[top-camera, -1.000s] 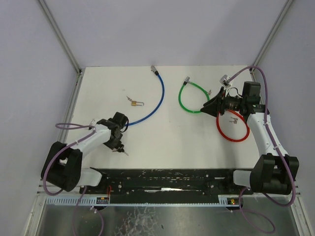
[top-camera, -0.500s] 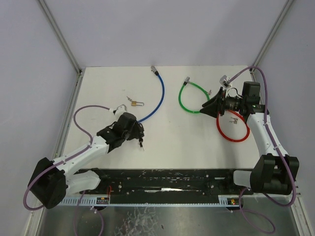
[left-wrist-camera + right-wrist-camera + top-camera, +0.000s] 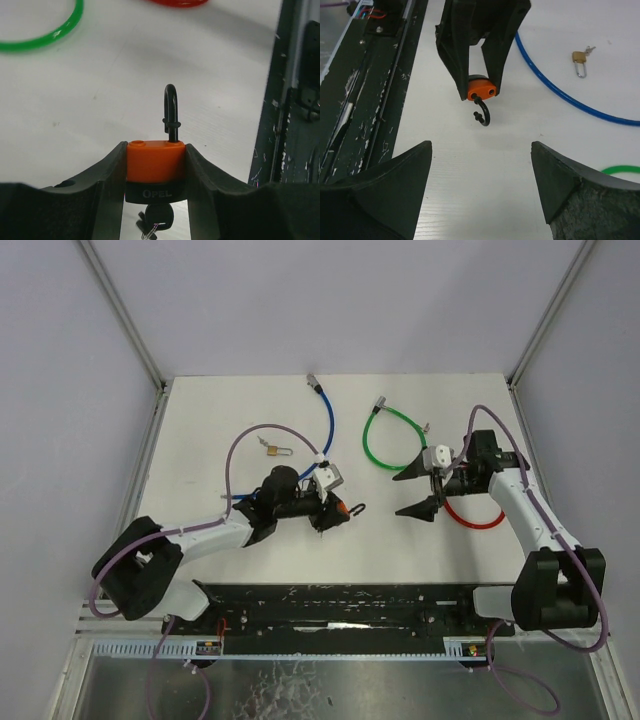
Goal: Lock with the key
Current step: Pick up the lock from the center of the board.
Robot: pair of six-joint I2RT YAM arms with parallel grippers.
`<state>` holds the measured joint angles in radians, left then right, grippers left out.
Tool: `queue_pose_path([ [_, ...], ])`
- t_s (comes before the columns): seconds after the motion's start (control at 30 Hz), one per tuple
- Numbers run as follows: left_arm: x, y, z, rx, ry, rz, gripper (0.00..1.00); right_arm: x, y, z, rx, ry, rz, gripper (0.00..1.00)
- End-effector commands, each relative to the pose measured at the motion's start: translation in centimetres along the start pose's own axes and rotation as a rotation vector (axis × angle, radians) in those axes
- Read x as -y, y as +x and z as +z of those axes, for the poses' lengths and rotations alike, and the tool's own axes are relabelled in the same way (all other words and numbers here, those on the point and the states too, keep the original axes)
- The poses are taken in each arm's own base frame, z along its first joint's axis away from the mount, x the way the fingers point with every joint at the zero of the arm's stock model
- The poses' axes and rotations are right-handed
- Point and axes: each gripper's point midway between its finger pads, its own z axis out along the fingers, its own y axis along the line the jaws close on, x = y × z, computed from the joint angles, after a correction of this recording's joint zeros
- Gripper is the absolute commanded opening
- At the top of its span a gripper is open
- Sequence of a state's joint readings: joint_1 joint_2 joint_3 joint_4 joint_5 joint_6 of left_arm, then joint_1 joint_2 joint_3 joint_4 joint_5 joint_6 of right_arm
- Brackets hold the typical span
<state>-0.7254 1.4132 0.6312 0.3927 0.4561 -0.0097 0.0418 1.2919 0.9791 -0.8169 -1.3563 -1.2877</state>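
Swung to mid-worktop (image 3: 220, 410), the left hand (image 3: 155, 150) clamps the orange padlock (image 3: 155, 162), shackle (image 3: 171, 112) sprung, key (image 3: 157, 217) in its base; the right hand (image 3: 480, 145) has spread wide, facing it. Next, probably: press the shackle home, then turn the key.

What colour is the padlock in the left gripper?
Orange padlock, black shackle; clearest in left wrist view.

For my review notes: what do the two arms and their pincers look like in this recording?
Both the left arm and right arm have white link shells with black joints and black bases. A purple cable loops loosely along each. The left pincer and right pincer are black, with broad wedge-shaped fingers tapering to the tips. No markings are readable on them.
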Motion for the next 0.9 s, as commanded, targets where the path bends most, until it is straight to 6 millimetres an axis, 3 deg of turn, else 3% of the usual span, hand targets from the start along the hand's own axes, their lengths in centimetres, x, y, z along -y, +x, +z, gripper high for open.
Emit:
queue_pose_path([
  [0.0,4.4,-6.0,0.0,0.246,0.258,0.443,0.0,-2.0,0.2,1.0,0.007,-0.108,-0.183,0.85],
  [0.13,5.9,-6.6,0.0,0.292,0.296,0.484,0.0,-2.8,0.8,2.3,-0.003,-0.171,-0.176,0.79],
  [0.4,7.2,-5.6,0.7,0.312,0.323,0.436,0.0,-3.2,1.9,4.3,-0.062,-0.228,-0.147,0.63],
  [0.87,6.4,-5.5,1.1,0.308,0.274,0.413,0.0,-4.0,2.8,5.3,-0.13,-0.283,-0.164,0.33],
])
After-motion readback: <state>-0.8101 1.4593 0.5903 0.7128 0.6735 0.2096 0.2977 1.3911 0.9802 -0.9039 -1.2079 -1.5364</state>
